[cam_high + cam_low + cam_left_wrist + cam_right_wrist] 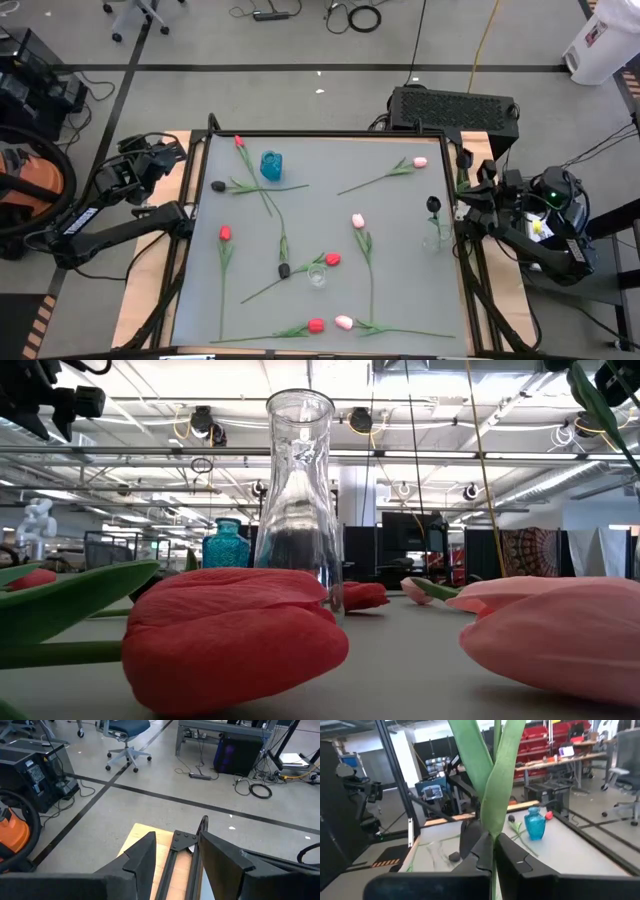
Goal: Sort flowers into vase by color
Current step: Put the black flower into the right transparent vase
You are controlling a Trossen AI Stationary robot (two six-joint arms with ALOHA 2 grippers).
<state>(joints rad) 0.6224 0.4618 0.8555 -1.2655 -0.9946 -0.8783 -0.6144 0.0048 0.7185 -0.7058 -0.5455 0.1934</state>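
Note:
Red, pink and black tulips lie scattered flat on the grey table [400,300]. A blue vase [271,165] stands at the far left and a clear glass vase [317,275] near the middle. A second clear vase [436,240] stands by the right edge, with a black tulip head [433,205] just above it. My right gripper [463,193] is at the right edge, raised and shut on a tulip's green stem and leaves [490,780]. That tulip's head is black. My left gripper [172,865] is open and empty off the table's far left corner. My right gripper pinches the tulip's stem [493,851] between its two fingers [470,842], at the base of the leaves. The fingers come level from the table's right side and lie across the stem. The tulip is lifted clear of the table, and its leaves [600,410] stand out past the fingers.
The black table frame [330,133] runs round the edges. A red tulip [316,325] and a pink tulip [343,322] lie at the near edge, close before the low camera. More tulips lie around the middle clear vase.

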